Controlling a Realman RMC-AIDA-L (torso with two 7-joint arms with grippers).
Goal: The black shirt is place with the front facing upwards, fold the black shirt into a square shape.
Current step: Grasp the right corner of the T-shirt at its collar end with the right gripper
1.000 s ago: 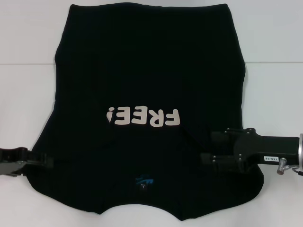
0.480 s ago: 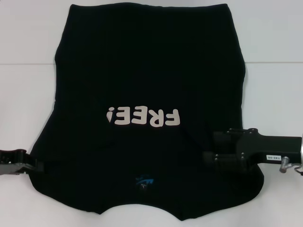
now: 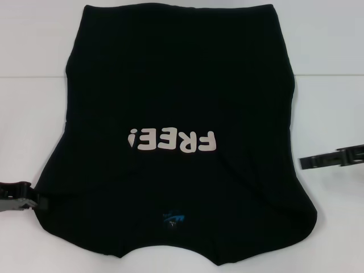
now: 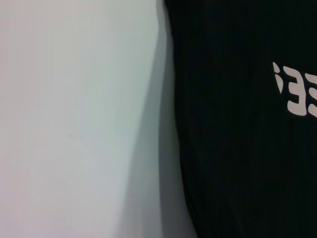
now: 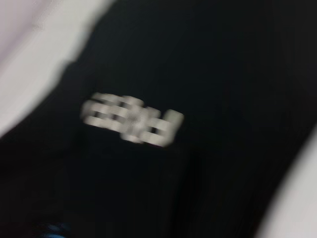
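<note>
Black, soft and plain, the large fabric T-shirt (image 3: 176, 114) lies spread on the white table (image 3: 330, 40), filling most of the head view, its collar end nearest the robot and its hem at the far side. White "FREE!" lettering (image 3: 172, 140) sits across its middle, upside down from the robot's side, and a small blue neck label (image 3: 173, 218) shows just inside the near edge. Both long sides look already turned in, since no sleeves stick out and the outline is a tapering panel with soft creases running from the lettering toward the near right corner. What has just changed is on the right: a second ago the black hard right gripper (image 3: 310, 162) lay over the cloth near that corner, and now it has pulled out sideways, clear of the fabric, just beside the shirt's right edge over bare table. Its fingers appear drawn close together and hold nothing. The left gripper (image 3: 38, 200) has also slid a little outward and now sits at the shirt's near left edge; whether its fingers are spread or pressed together cannot be told. The cloth has stayed where it was as the right arm left. This suggests the sides are still being worked on, so the lengthwise fold, bringing one end over the other to make the square, is still to come.
</note>
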